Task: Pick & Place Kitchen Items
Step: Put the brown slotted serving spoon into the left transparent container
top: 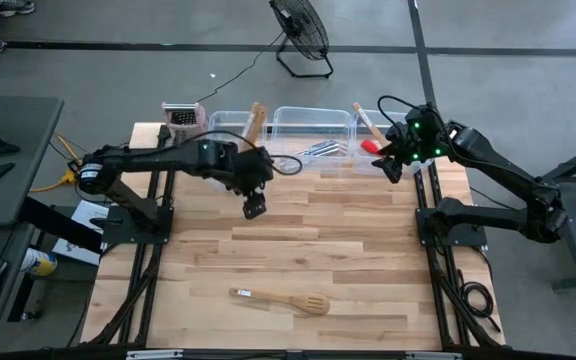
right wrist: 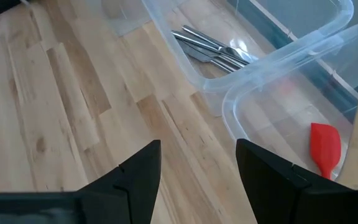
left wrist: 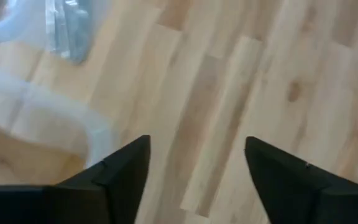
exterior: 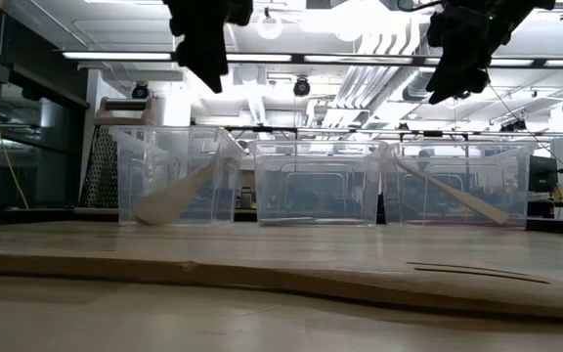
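A slim, light wooden slotted spatula [top: 280,299] lies flat and alone on the pale butcher-block table [top: 358,250], close to the table's front edge and well apart from everything else. Its long axis runs nearly parallel to that front edge, handle end toward the left arm's side, slotted blade toward the right arm's side. It looks thin and low, so a grasp would likely have to come from straight above, across the narrow handle.

From the spatula, the left pincer [top: 254,207] hangs above the table toward the back, roughly over the spatula's handle end but well apart from it. Its two dark fingers [left wrist: 120,171] stand spread with only bare wood between them; it holds nothing. This arm seems the nearer one, and the coming move probably means travelling toward the front edge and lowering.

Farther back from the spatula, three clear plastic tubs stand in a row along the table's rear edge. The left clear tub [top: 230,125] holds a leaning wooden utensil [top: 255,122]. The middle clear tub [top: 313,118] holds silvery metal cutlery [right wrist: 213,50]. The right clear tub [right wrist: 291,106] holds a red spatula [right wrist: 325,148] and another leaning wooden piece.

The right pincer [top: 396,163] hovers at the front rim of the right tub, much farther from the lone spatula. Its fingers are parted and it holds nothing.

An upright metal box grater with a pinkish top [top: 180,115] stands just beside the left tub.
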Motion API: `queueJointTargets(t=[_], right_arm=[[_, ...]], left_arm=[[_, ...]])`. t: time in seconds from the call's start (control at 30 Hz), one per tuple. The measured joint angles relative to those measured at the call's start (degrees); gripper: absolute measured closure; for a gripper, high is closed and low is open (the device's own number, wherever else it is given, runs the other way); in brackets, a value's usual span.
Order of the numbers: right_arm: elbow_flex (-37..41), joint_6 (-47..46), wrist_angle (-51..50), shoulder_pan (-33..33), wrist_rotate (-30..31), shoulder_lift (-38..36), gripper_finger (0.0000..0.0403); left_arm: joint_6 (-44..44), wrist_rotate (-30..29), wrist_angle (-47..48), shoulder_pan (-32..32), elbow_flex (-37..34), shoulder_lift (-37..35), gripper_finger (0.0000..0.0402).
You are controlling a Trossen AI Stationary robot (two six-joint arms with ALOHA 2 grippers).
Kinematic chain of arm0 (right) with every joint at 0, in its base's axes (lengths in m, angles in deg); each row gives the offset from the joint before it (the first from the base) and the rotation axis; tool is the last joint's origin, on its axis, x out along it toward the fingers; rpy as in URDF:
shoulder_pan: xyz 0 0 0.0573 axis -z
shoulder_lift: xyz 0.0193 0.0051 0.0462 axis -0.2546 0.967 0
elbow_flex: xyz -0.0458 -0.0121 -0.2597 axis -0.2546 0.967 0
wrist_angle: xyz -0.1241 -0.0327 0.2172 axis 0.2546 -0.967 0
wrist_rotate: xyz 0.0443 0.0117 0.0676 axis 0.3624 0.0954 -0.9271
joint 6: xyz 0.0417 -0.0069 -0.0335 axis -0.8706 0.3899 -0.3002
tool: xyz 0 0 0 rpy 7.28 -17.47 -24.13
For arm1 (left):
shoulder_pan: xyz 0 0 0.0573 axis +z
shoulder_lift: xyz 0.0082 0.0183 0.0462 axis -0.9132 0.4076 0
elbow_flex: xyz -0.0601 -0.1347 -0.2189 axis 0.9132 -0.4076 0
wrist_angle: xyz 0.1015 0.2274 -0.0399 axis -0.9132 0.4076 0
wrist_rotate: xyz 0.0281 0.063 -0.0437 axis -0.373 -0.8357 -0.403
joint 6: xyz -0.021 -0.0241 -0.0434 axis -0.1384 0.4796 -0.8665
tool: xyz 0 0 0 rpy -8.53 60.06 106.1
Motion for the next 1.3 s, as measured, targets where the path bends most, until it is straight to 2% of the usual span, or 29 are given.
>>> queueJointTargets(t=[0.17, 0.43, 0.6, 0.77, 0.93, 1.3], right_arm=[[0.0, 1.1, 0.1, 0.0, -1.1, 0.0, 0.0202], [0.0, 1.1, -0.1, 0.0, -1.4, 0.0, 0.0202], [0.0, 1.7, 0.0, 0.0, -1.4, 0.0, 0.0202], [0.0, 2.6, 0.0, -0.1, -1.3, 0.0, 0.0202], [0.0, 2.6, 0.0, -0.1, -1.2, 0.0, 0.0202], [0.0, 3.9, 0.1, 0.0, -1.0, 0.0, 0.0202]], left_arm=[[3.2, 1.0, 0.0, -4.1, 0.0, 1.4, 0.0106], [7.8, 0.8, -3.7, -10.2, 0.0, 6.7, 0.0103], [4.9, 0.8, -8.2, -13.2, 0.0, 8.8, 0.0103], [3.6, 1.1, -9.2, -17.6, 0.0, 11.5, 0.0103], [-1.8, 3.6, -9.6, -21.7, 0.0, 13.6, 0.0103], [-5.7, 3.6, -20.0, -30.2, 0.0, 18.7, 0.0103]])
